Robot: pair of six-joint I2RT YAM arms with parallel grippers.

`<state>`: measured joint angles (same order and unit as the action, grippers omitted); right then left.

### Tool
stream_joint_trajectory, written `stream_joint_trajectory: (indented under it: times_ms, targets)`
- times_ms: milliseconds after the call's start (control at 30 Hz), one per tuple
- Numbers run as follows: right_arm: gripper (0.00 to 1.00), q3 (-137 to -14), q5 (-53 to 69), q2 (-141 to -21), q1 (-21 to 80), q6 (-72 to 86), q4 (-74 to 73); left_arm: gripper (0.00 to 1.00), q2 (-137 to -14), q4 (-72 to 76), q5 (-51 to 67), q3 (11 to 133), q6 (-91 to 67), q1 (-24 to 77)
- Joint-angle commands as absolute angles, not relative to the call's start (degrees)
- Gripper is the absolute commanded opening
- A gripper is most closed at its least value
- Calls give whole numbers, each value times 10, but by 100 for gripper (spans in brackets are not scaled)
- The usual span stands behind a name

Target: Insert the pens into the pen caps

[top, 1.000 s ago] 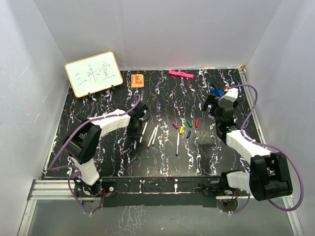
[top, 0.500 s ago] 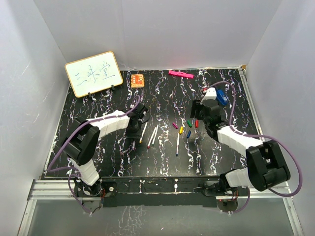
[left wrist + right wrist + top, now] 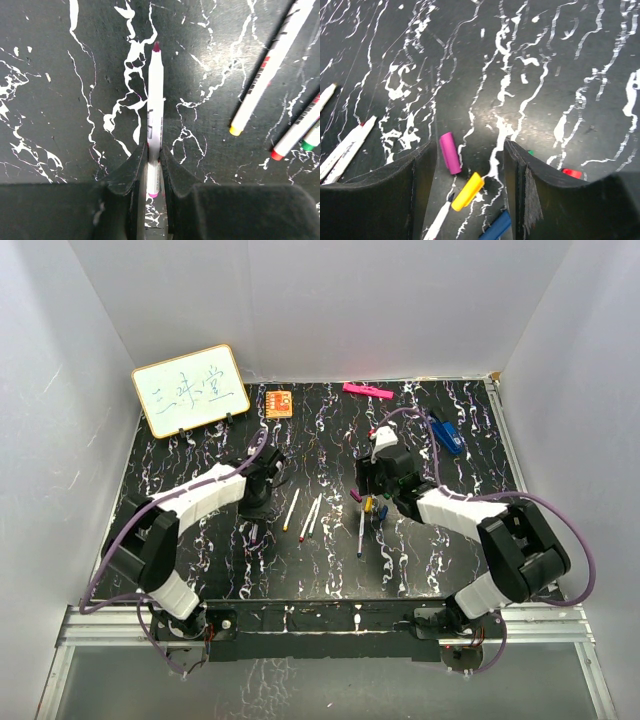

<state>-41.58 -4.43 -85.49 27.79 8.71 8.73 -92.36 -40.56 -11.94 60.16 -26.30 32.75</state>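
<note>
We counted five pens [image 3: 360,535] and five pen caps [image 3: 450,152], plus one whiteboard [image 3: 190,390], one pink marker [image 3: 367,391], one orange notebook [image 3: 279,402] and one blue stapler [image 3: 447,435].

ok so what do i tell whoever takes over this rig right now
Left hand: shut on the purple-tipped pen, tip pointing away from the hand.
Right hand: open, holding nothing, over the caps. The purple cap and yellow cap lie between its fingers, with the blue cap close by. The green cap and red cap peek out past one finger.
Other pens: the yellow-tipped pen, red-tipped pen and green-tipped pen lie loose together. The fifth pen lies by the caps.
Done: no pen capped yet.
Left: all five, probably the purple pair first.
</note>
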Motion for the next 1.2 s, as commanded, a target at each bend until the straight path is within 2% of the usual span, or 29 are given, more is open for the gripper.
stream_joint_trajectory:
  times_ms: [0,333,567,1167]
  targets:
    - [53,-453,-13,-871,293,75,85,0,-877,-399,-118,607,-252,328]
    - [52,-478,-2,-918,307,69,55,0,-840,-367,-87,602,-257,328]
    - [45,-483,-15,-937,320,62,44,0,-829,-353,-74,599,-267,328]
    - [41,-503,-69,-990,341,64,13,0,-825,-342,-82,588,-273,328]
